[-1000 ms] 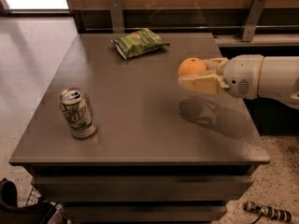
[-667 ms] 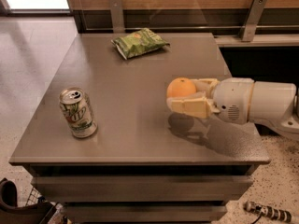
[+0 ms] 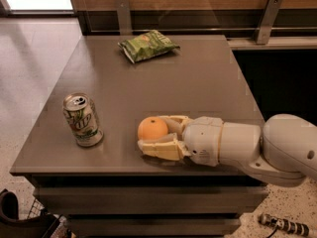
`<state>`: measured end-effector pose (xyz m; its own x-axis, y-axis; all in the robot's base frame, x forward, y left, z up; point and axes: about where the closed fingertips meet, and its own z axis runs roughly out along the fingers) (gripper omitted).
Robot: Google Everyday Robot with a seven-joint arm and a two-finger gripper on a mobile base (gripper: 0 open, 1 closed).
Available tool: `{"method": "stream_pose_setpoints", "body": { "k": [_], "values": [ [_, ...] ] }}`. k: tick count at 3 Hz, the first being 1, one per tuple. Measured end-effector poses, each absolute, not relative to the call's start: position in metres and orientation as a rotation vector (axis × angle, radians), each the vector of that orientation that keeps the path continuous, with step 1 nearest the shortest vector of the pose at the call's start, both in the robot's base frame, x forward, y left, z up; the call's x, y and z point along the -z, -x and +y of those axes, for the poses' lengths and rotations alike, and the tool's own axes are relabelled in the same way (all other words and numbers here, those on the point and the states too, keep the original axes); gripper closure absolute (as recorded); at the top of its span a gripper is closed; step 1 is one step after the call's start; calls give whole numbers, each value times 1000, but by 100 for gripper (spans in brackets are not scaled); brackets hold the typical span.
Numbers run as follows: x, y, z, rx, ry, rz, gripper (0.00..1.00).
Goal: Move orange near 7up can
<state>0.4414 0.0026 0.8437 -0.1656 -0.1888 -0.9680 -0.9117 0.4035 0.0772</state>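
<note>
The cream two-finger gripper (image 3: pixel 152 133), low over the near edge of the grey table (image 3: pixel 198 83), clasps the small round bright-orange fruit (image 3: pixel 151 127); its fingers (image 3: pixel 161 148) cover the fruit's underside and arm-facing side, so contact with the tabletop cannot be determined. The white robot arm (image 3: pixel 277 143) is cut off by the right edge. Lettering on the upright white-and-green aluminium can (image 3: pixel 81 120) and the crinkled green chip bag (image 3: pixel 147 44) is too blurred to read.

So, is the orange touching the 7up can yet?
Apart. The camera view shows bare table between the orange and the 7up can; the gripper, near the front edge, grips the orange.
</note>
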Motion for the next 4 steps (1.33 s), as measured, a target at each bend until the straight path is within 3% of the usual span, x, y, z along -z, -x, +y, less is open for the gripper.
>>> {"method": "stream_pose_setpoints", "body": {
  "k": [2,4],
  "values": [
    [-833,-458,40,-861,1118,1537,100],
    [-834,-458,47,-864,1139,1523,56]
  ]
}}
